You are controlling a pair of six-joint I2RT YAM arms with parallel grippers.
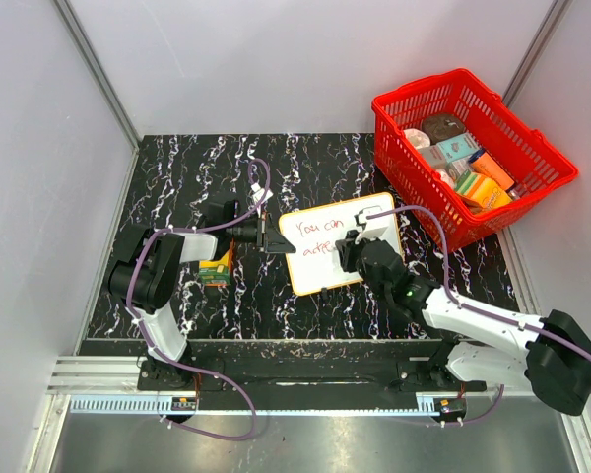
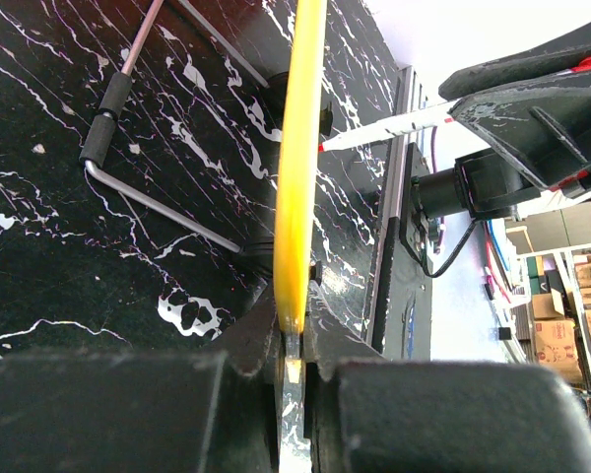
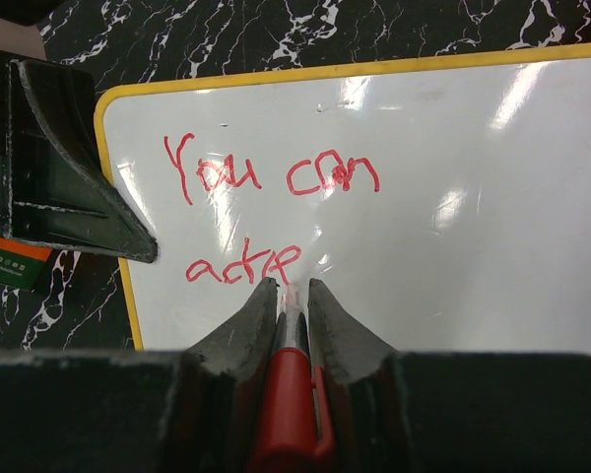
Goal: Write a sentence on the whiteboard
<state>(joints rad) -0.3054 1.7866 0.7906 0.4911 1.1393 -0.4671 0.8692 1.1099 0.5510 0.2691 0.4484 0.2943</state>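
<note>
The whiteboard with a yellow rim is held at a slant above the black marble table. Its red sentence reads "You can" with a short second line below. My left gripper is shut on the board's left edge; the left wrist view shows the yellow rim edge-on between the jaws. My right gripper is shut on a red marker, its tip touching the board at the end of the second line. The marker's white barrel and red tip also show in the left wrist view.
A red basket full of packaged goods stands at the back right. A small orange and green box lies on the table under the left arm. Grey walls close in the sides and back.
</note>
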